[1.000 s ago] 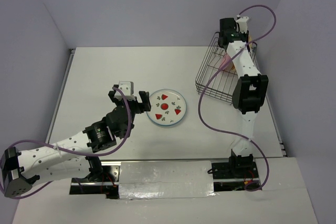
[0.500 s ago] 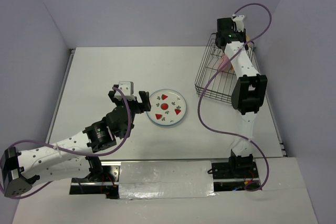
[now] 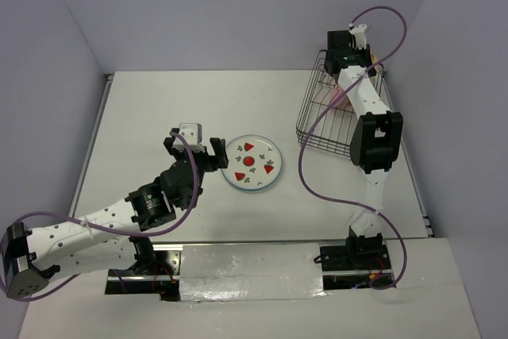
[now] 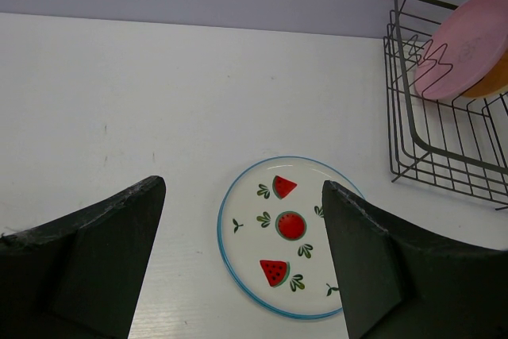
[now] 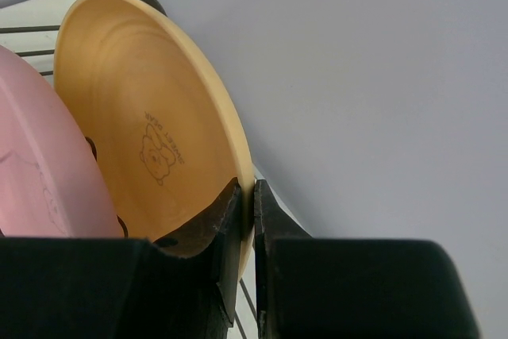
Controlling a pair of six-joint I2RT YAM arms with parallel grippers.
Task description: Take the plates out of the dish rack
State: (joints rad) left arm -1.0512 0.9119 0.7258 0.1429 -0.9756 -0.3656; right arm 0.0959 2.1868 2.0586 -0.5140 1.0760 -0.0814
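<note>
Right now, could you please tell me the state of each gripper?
Left gripper: open, holding nothing.
Right gripper: closed on the yellow-orange plate at its rim.

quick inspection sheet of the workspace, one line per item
surface: white table
job's things: printed plate flat on the table; pink plate and yellow plate upright in the dish rack
clutter: nothing seen
tools: left tool open, above the table near the printed plate; right tool shut on the yellow plate's rim
cables: purple cables loop from both arms, one crossing the dish rack
surroundings: pale lilac walls on three sides
</note>
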